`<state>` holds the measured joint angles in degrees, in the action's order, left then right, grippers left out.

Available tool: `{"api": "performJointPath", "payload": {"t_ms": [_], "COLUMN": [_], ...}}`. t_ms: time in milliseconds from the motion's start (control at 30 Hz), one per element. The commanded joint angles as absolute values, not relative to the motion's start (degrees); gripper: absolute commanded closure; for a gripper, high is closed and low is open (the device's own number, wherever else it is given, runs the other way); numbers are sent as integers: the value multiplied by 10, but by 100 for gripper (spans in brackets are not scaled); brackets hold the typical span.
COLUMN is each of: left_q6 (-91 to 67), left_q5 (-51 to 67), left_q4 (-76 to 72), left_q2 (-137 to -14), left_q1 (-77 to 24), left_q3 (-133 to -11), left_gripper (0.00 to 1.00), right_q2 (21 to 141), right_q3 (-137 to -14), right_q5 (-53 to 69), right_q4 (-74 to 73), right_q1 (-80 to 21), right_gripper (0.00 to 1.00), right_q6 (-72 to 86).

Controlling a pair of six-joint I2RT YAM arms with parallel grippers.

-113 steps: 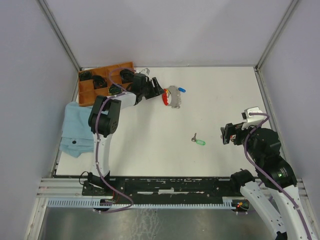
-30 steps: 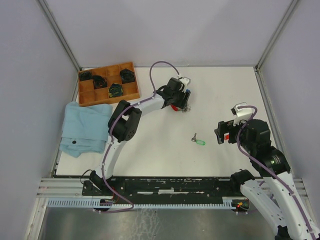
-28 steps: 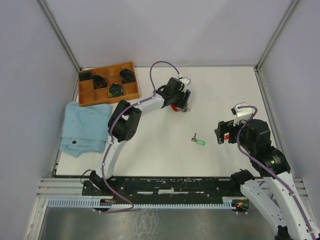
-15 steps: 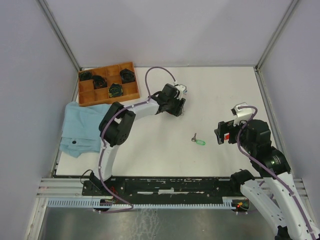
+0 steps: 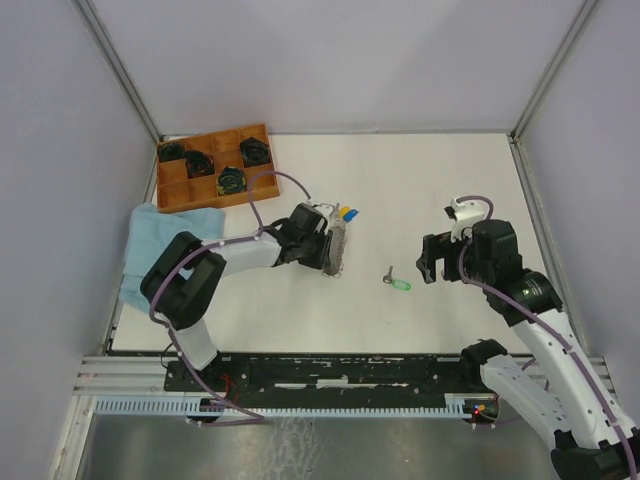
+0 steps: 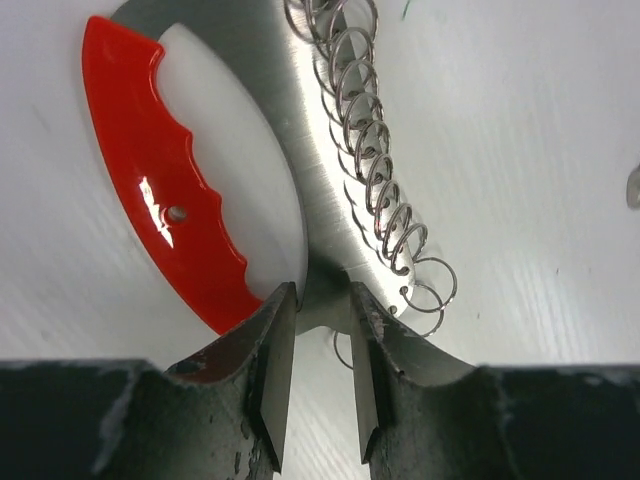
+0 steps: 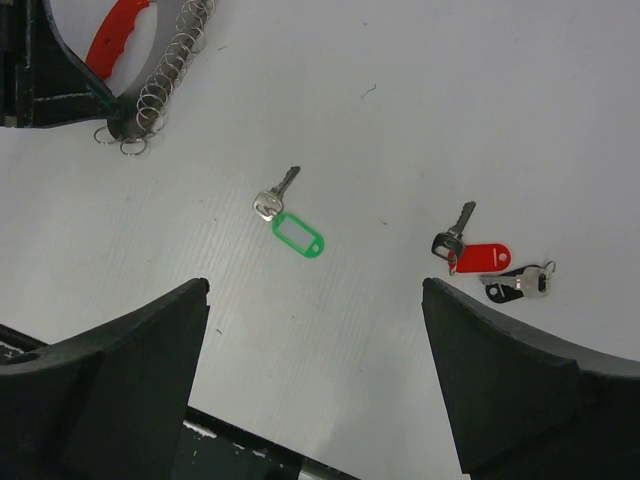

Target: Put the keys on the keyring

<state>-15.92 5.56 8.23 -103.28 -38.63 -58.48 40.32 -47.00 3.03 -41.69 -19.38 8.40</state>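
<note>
White surface [image 5: 440, 180], two arms at work: the left fingers [image 6: 265, 380] pinch the silver neck of the keyring [image 6: 170, 190], apparently firmly. The right fingers [image 7: 110, 380], spread wide, hover right of the keyring over the green-tagged key [image 7: 288, 222]. Best practice now is to hold the keyring steady while the right descends squarely and grips the key's head.

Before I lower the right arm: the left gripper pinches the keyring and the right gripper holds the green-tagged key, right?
No. The green-tagged key lies loose on the table; the right gripper is open, holding nothing, as the right wrist view shows. The left gripper does pinch the keyring.
</note>
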Motion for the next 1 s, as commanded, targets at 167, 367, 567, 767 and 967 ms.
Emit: {"api": "performJointPath", "payload": {"t_ms": [167,367,567,767,967], "left_q6": [-261,-271,-258,-246,-231], "left_q5": [42,-2,-27,3,8], "left_q4": [140,161,160,127,100], "left_q2": [-894,-826,-845,-901,-958], "left_q1": [-391,-387,-378,-393,-393], "left_q3": [-419,-450,-494,-540,-578], "left_gripper": [61,46,37,38,45], "right_q2": [444,486,552,593,597], "right_q3": [-472,-434,-412,-403,-391], "right_q5": [98,102,96,88,88], "right_q4": [-367,-293,-210,-167,-159], "right_q1": [-209,-254,-301,-317,-320], "right_gripper": [6,7,8,9,9], "right_q6": [127,144,158,150,148]}}
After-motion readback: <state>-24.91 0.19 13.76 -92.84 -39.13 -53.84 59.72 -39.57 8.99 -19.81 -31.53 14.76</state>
